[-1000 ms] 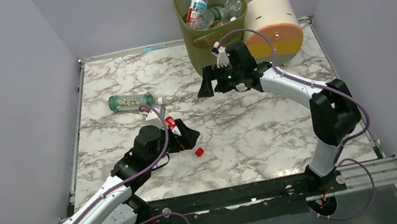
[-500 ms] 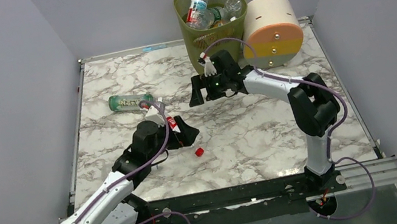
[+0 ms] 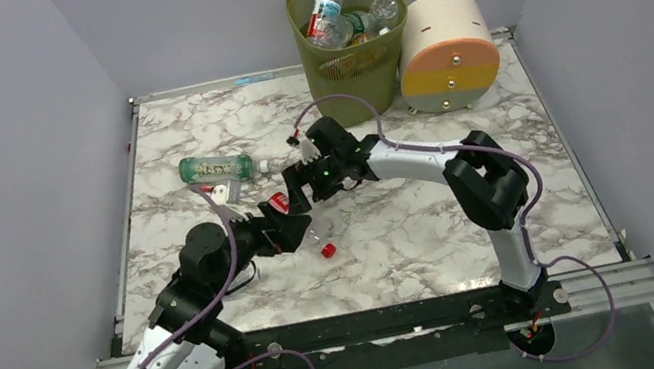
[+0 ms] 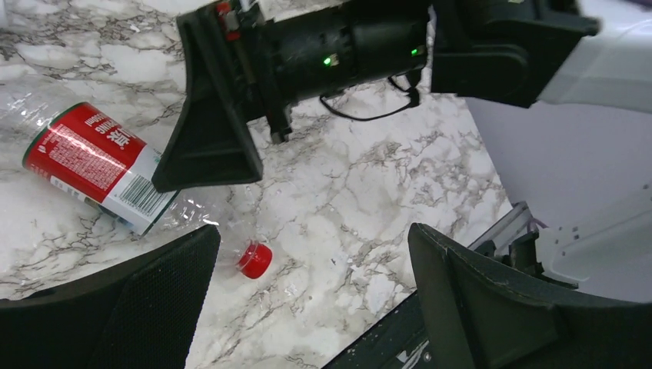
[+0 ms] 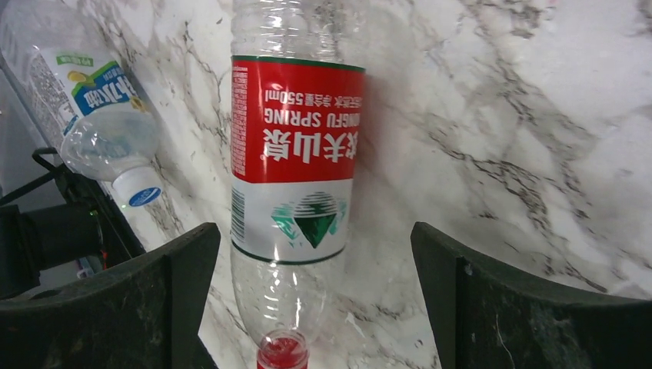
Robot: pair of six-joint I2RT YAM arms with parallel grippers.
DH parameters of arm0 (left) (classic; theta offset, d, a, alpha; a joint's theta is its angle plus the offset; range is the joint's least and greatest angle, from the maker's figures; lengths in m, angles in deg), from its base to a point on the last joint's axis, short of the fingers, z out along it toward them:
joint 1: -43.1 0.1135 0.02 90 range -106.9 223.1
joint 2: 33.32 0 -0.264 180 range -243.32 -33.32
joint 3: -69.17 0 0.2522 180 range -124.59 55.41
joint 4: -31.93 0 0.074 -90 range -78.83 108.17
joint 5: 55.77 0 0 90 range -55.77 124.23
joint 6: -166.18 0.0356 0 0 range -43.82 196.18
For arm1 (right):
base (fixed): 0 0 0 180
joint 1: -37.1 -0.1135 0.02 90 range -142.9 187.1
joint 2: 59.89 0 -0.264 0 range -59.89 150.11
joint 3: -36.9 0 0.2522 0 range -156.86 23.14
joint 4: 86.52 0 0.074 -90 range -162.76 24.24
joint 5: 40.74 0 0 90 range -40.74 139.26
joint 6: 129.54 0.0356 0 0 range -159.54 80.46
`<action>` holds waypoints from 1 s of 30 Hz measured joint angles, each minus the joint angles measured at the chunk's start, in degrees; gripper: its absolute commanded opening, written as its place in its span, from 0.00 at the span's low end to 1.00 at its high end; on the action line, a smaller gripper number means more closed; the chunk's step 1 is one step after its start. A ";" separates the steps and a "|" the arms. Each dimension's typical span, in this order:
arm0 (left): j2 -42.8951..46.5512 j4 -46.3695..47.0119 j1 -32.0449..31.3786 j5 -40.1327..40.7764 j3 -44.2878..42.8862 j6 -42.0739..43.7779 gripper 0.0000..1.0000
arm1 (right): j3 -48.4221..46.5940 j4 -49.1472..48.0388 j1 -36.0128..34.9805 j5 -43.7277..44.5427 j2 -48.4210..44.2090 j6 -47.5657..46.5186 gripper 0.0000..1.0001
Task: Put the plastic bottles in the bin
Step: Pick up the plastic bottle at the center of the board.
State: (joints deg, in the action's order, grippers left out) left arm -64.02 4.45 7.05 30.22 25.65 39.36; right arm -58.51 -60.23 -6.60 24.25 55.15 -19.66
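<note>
A clear plastic bottle with a red label (image 3: 282,204) (image 5: 296,154) (image 4: 92,165) lies on the marble, its red cap (image 3: 327,249) (image 4: 254,259) pointing toward the arms. My right gripper (image 3: 297,194) (image 5: 311,234) hangs open over it, a finger on each side of the shoulder, not touching. My left gripper (image 3: 294,232) (image 4: 314,240) is open just left of the bottle's neck and holds nothing. A second bottle with a green-blue label and white cap (image 3: 217,168) (image 5: 92,108) lies to the left. The olive-green bin (image 3: 379,58) at the back holds several bottles.
A cream drum with an orange-and-yellow face (image 3: 447,52) lies right of the bin. Grey walls close in the table on the left, back and right. A metal rail (image 3: 378,323) runs along the near edge.
My right arm has swung from beside the bin leftward and nearer, ending over the red-label bottle. My left arm has risen a little.
</note>
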 measured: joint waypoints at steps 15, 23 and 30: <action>7.69 -9.84 0.00 3.43 -4.55 -0.66 0.99 | -8.92 5.66 -5.84 5.79 7.17 -4.09 0.82; 4.79 -9.49 0.00 3.37 -4.57 -0.72 0.99 | -8.37 7.06 -7.39 7.28 8.02 -5.11 0.57; 3.67 -9.55 0.00 3.04 -6.43 -0.81 0.99 | -6.67 8.52 -7.50 9.77 4.81 -5.22 0.53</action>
State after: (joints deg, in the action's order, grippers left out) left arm -60.35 -5.10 7.05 33.26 19.22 38.55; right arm -65.17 -51.70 -14.10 34.02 59.96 -24.89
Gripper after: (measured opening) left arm 0.992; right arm 0.612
